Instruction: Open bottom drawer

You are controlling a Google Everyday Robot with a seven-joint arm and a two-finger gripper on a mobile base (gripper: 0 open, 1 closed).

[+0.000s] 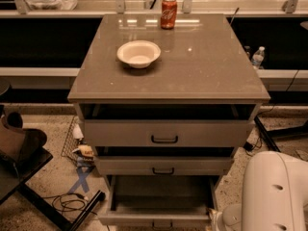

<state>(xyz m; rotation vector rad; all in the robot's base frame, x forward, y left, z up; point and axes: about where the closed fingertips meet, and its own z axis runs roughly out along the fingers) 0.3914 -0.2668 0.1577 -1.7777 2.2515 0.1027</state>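
Note:
The cabinet (168, 93) has three grey-beige drawers, all pulled out in steps. The bottom drawer (159, 196) sticks out furthest and shows its plain flat grey inside. Its front panel (144, 219) lies at the picture's lower edge, with the small black handle (162, 224) partly cut off. My white arm (274, 191) fills the bottom right corner. My gripper (217, 220) is at the lower edge, just beside the right front corner of the bottom drawer.
A white bowl (138, 53) and a red soda can (169, 12) stand on the cabinet top. The top drawer (164, 133) and middle drawer (163, 165) sit further back than the bottom one. A dark chair (21, 153), cables (72, 201) and small clutter (84, 150) lie at the left.

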